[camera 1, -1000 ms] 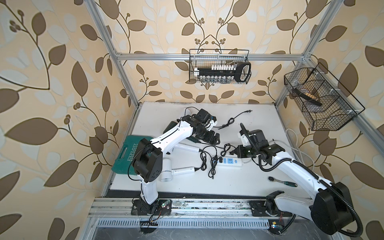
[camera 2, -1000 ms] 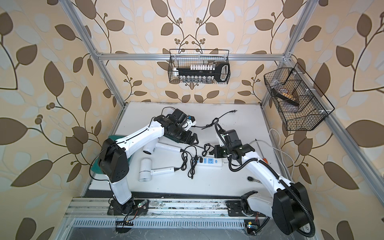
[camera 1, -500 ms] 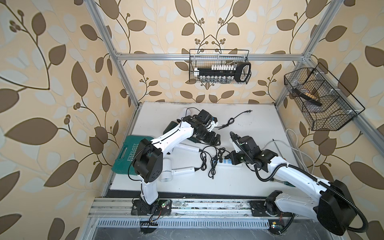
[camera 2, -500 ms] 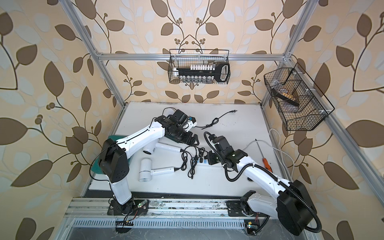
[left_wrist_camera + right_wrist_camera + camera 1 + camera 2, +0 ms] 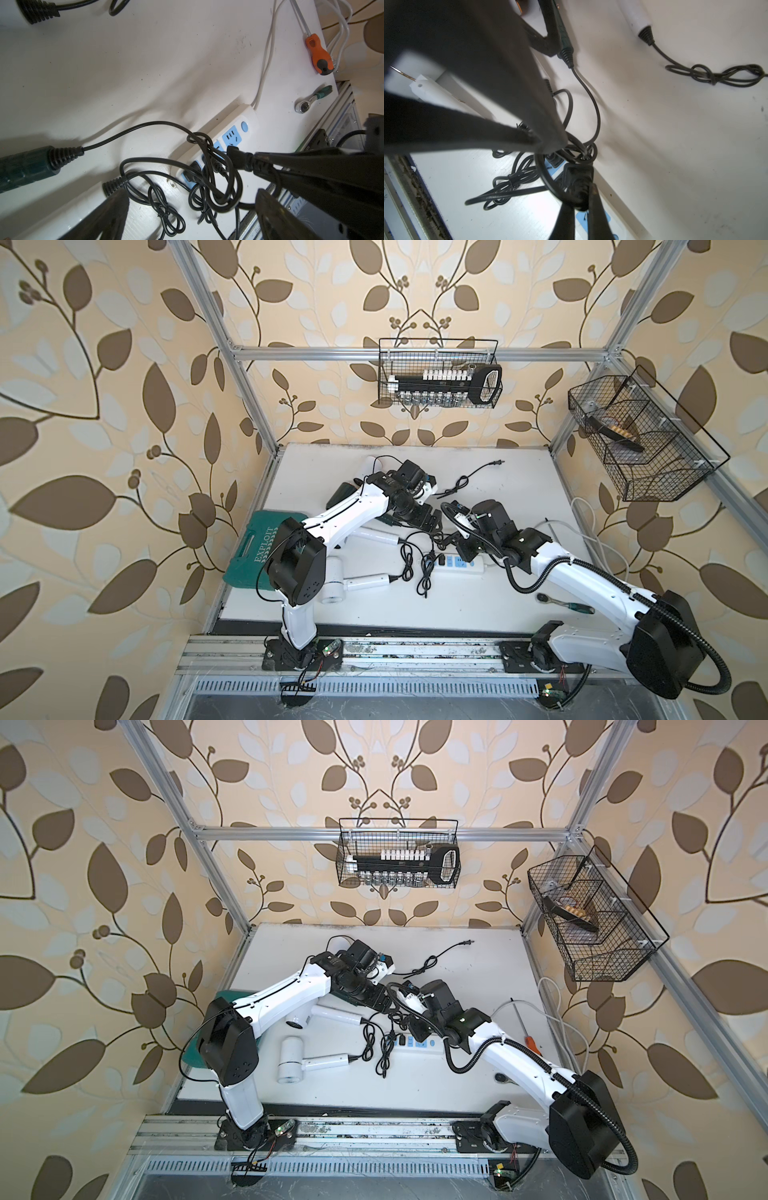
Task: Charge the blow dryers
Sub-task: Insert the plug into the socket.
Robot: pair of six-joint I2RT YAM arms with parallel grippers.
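Right gripper (image 5: 254, 164) clamps plug (image 5: 236, 158) just above strip (image 5: 245, 113), free socket (image 5: 231, 136) close below its tip; left gripper (image 5: 192, 195), jaws wide, empty, stands alongside.

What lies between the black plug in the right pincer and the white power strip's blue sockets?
Tangled black cords drape over the middle sockets; the end blue socket beside the black plug looks uncovered.

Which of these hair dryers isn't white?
The dark green dryer. The other dryers are white.
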